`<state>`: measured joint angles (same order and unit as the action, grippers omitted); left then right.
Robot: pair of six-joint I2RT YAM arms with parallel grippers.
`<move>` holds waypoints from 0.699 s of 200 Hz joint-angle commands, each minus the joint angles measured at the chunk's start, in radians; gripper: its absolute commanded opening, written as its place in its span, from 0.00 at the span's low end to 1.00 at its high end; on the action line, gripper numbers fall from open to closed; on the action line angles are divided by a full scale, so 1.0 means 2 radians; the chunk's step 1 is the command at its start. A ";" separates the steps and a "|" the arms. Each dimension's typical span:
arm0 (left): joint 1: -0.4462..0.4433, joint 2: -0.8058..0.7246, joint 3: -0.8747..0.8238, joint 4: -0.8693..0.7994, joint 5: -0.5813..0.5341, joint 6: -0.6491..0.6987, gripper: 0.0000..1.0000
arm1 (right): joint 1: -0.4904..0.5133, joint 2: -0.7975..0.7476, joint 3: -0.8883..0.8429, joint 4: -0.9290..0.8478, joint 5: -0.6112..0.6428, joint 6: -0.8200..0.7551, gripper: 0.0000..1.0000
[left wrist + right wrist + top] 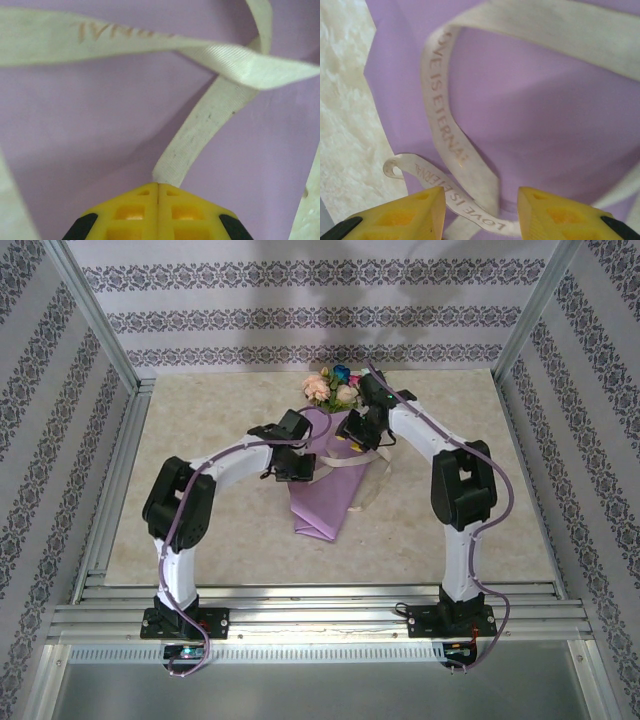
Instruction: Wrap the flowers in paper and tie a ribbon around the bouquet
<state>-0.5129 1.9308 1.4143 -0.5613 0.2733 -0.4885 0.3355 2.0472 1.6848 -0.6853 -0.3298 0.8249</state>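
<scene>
- L gripper point(158, 186): jaws shut tight, pinching one end of the ribbon point(200, 132). The strand runs up and to the right out of the tips, then crosses under another pass of ribbon.
- R gripper point(480, 192): jaws stand apart, nothing clamped. A printed ribbon strand lies across the gap below the tips, loose.
- Bouquet point(330, 480) lies mid-table between both arms. Flowers point(332, 387) stick out at the far end; the narrow end of the paper point(318, 515) points toward the bases.
- Step, as I judge it: tying. Ribbon is around the wrap, knot not made yet.
- Risk 1: R closes beside the strand instead of on it. It's flat, thin and floppy, so it slides off under the pads easily.
- Risk 2: R pinches paper along w/ ribbon, since the strand lies right on the sheet. A pull would then tear or crease the wrap.
- Risk 3: L pulls too hard w/o R holding the other end. The loop drags off the cone, or the whole bouquet skids on the table point(220, 530).
- Materials: ribbon is cream woven satin w/ fine ribbing and faint gold lettering, and it curls at the free end.
- Paper is smooth matte lilac, thin, softly dented.
- Table is pale and marble-patterned, looks slick.
- Pads are yellow, ribbed plastic.
</scene>
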 commanded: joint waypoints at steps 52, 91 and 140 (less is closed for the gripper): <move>0.057 -0.135 -0.102 -0.047 -0.060 -0.018 0.00 | -0.032 -0.074 -0.082 0.032 0.050 0.031 0.43; 0.122 -0.192 -0.151 -0.093 -0.111 -0.026 0.00 | -0.079 -0.081 -0.099 0.033 0.059 0.029 0.45; 0.171 -0.210 -0.150 -0.155 -0.179 -0.083 0.00 | -0.123 -0.035 -0.079 0.022 0.082 0.059 0.50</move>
<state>-0.1780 1.5272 1.0851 -0.7395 0.0307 -0.5678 0.1085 1.9244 1.5009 -0.6312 -0.2226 0.8932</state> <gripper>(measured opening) 0.046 0.489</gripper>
